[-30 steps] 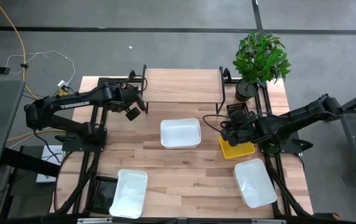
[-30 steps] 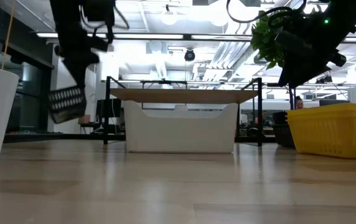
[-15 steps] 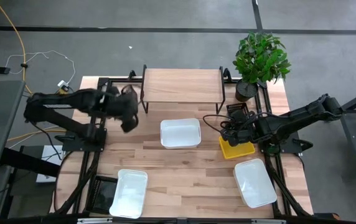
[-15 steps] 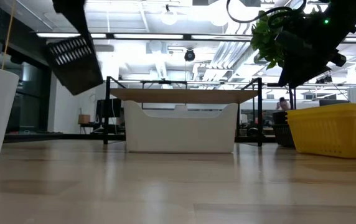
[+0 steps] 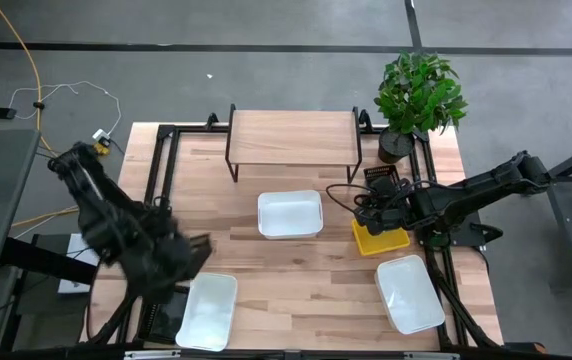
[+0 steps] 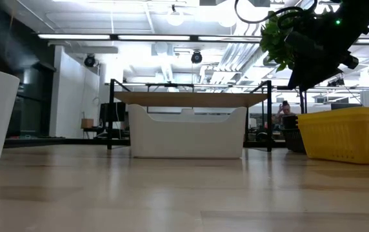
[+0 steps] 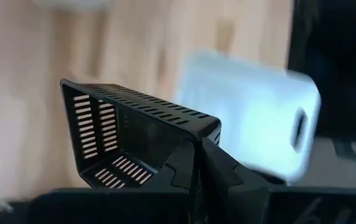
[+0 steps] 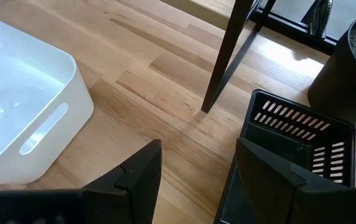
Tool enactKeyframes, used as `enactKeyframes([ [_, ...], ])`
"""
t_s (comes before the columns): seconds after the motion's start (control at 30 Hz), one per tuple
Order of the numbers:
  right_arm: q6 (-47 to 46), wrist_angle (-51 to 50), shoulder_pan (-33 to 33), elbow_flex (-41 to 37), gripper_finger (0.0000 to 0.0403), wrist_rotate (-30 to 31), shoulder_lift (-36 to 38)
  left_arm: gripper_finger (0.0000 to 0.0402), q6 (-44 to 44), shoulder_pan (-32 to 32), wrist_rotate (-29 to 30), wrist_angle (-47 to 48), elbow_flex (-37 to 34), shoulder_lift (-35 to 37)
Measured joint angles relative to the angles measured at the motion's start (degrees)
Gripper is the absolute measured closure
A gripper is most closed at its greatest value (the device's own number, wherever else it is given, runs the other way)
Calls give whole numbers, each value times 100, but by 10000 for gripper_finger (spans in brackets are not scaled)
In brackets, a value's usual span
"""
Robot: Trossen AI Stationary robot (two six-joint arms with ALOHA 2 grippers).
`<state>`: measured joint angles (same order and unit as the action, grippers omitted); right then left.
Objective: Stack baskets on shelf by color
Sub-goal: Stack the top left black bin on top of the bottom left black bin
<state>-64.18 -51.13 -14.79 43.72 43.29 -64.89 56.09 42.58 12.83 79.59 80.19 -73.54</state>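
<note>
— Where's the black slotted basket (image 7: pixel 125 140)?

— Clamped by its wall in the left gripper (image 5: pixel 181 255), high over the table's near-left, beside a white basket (image 5: pixel 209 309). The shelf (image 5: pixel 292 137) lies well away, across the table.

— And the right gripper (image 8: pixel 196 171)?

— Spread open, holding nothing, over another black basket (image 8: pixel 296 146) beside the shelf's leg; it's the nearer arm.

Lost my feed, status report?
Left claw shut on black basket, near left white basket. Right claw open by second black basket. Shelf bare.
</note>
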Motion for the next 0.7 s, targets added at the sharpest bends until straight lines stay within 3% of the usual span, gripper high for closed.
enactKeyframes([
  [0.17,-26,28,0,0,210,7,-1,401,912,876,-330,119,456,-673],
  [0.3,-24,92,1,0,210,9,-1,401,1036,1277,-464,224,1060,-1289],
  [0.5,0,126,0,0,210,10,-1,401,1035,1538,-911,317,1767,-2105],
  [0.7,-2,129,0,0,210,9,-1,401,1074,1560,-1378,514,1791,-2492],
])
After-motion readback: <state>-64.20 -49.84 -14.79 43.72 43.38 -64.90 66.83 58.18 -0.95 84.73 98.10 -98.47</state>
